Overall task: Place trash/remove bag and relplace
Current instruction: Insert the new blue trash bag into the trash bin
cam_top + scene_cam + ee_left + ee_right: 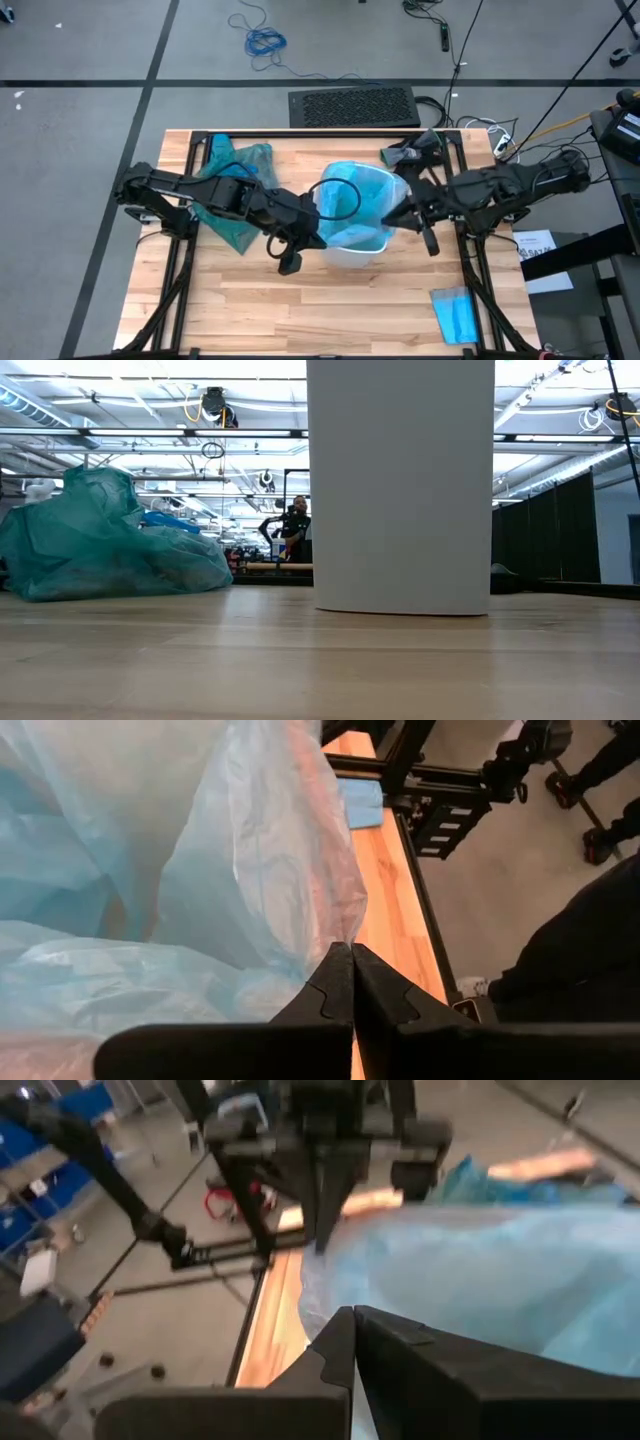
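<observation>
Left hand (318, 222) and right hand (392, 222) each pinch the pale blue liner (358, 190) at opposite rims of the white bin (400, 485); teal bag (232, 190) lies discarded on the worktop (330, 310).

A white bin (356, 250) stood near the middle of the wooden table (300, 310), lined with a pale sky-blue plastic bag (355, 200) whose rim draped over its top. In the low view the bin (400, 485) rose as a plain white column from the tabletop. A small flat folded blue sheet (457, 314) lay near the table's front right corner. A dark grey object (408, 153) sat at the back right edge; what it was could not be told. Beyond the back edge, a black perforated panel (352, 106) rested on the floor, with a coiled blue cable (265, 41) farther off. Across the room, a person (293, 525) showed in the distance.
</observation>
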{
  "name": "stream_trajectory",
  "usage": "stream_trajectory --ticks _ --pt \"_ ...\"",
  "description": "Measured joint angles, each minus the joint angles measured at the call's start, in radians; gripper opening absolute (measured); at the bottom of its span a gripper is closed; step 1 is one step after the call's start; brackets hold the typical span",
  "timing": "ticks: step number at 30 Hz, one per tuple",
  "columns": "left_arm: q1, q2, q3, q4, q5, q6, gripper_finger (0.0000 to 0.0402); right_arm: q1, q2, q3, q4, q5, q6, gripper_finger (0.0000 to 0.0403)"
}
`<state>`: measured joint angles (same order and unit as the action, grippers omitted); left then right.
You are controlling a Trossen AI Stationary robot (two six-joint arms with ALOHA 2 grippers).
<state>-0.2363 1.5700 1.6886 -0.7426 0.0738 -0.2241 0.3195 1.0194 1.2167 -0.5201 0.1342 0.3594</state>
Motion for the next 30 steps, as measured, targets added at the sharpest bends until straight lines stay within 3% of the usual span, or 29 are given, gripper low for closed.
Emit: stream_trajectory --ticks 9,16,23,30 --pt "0.0 0.0 0.0 0.0 0.0 0.002 0.0 -0.078 0.019 0.002 0.037 -0.012 -0.023 0.0001" --pt "0.0 0.0 0.0 -0.012 0.0 0.0 0.0 -0.042 0.05 0.002 -0.002 -0.145 0.047 0.0" --pt "0.0 0.0 0.0 -0.011 -0.001 -0.007 0.0 0.056 0.072 0.002 -0.048 -0.13 0.106 0.0" --pt "0.0 0.0 0.0 -0.01 -0.001 -0.007 0.0 0.082 0.061 0.002 0.017 -0.022 0.078 0.0"
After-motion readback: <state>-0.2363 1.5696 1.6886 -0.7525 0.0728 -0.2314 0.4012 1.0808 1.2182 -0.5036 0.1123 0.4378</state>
